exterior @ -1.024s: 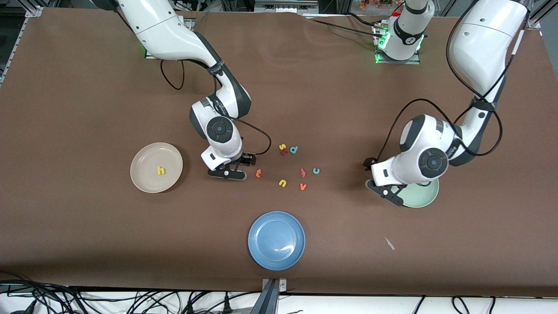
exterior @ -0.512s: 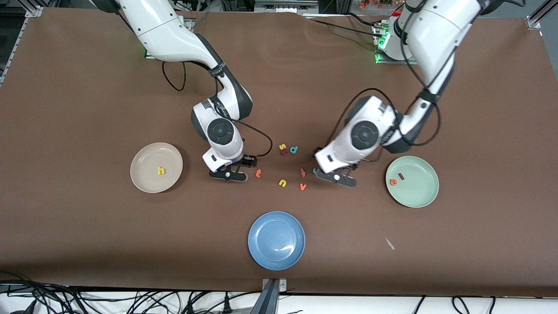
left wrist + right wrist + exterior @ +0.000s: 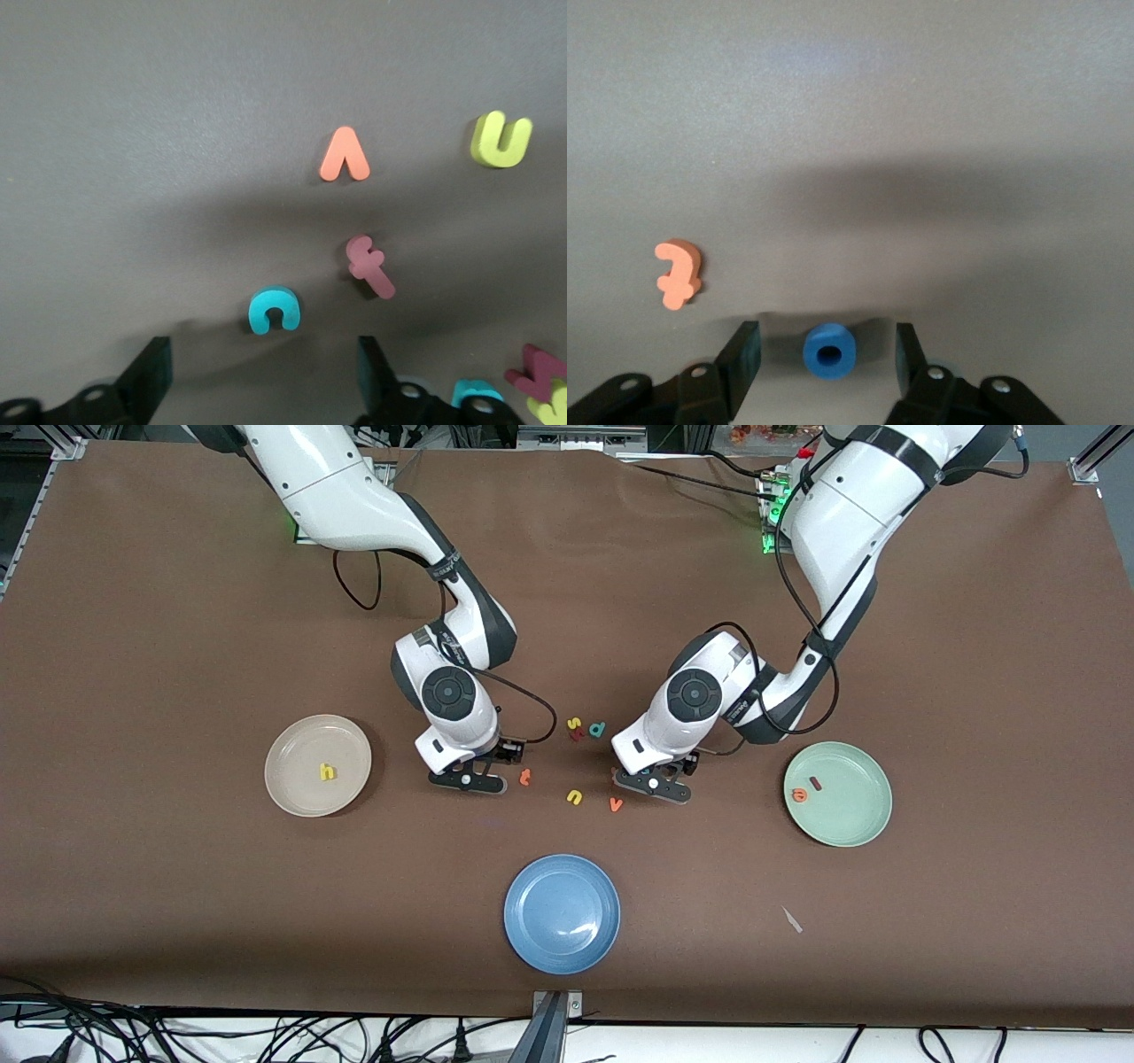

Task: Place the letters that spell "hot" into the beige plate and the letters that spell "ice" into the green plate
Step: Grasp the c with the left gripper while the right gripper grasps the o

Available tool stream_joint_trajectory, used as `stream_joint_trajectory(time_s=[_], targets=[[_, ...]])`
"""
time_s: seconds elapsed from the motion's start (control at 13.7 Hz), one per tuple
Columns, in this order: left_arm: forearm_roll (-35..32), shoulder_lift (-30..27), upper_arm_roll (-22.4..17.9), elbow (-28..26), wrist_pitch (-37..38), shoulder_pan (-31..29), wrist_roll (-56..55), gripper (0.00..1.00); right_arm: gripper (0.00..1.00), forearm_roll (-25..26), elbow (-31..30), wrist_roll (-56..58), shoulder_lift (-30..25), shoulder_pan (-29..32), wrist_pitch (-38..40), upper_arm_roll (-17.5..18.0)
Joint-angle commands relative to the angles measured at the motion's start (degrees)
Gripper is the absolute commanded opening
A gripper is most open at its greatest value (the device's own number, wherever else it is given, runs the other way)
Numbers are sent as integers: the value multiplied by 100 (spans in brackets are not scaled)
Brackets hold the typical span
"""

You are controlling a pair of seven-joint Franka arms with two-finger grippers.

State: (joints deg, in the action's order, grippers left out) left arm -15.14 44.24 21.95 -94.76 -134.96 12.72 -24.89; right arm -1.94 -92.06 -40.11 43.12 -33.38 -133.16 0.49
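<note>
While both grippers' jaws stand apart, the right gripper [image 3: 827, 359] straddles the o [image 3: 828, 351] beside the t [image 3: 525, 778], the left gripper [image 3: 264, 372] the c [image 3: 274, 311]; a skewed squeeze could flick either foam letter, or nudge the f [image 3: 369, 266].

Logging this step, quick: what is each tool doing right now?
Left tool: open, fingers astride the teal c, nothing held.
Right tool: open, fingers astride the blue o, not yet gripping.
</note>
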Motion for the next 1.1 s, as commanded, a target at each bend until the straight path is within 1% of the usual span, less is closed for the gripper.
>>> stream_joint_trajectory(time_s=[0.0, 0.07, 0.22, 0.44, 0.66, 0.88, 1.02], targets=[[-191, 111, -7, 89, -30, 29, -42, 56, 61, -113, 197, 47, 109, -29, 115, 4], [-173, 146, -7, 89, -30, 29, -60, 55, 55, -122, 197, 47, 118, -29, 115, 12], [-129, 225, -7, 211, -39, 81, -95, 54, 50, -122, 197, 47, 118, -20, 115, 12], [-129, 321, -7, 413, -39, 143, -130, 54, 49, -235, 197, 47, 127, -20, 106, 12], [-200, 357, -16, 450, -39, 134, -113, 54, 47, -271, 197, 47, 127, -20, 106, 12], [-208, 357, -16, 450, -39, 134, -104, 45, 41, -271, 197, 65, 136, -20, 97, 4], [-191, 366, -24, 450, -30, 126, -95, 32, 39, -271, 197, 100, 144, 6, 97, 4]])
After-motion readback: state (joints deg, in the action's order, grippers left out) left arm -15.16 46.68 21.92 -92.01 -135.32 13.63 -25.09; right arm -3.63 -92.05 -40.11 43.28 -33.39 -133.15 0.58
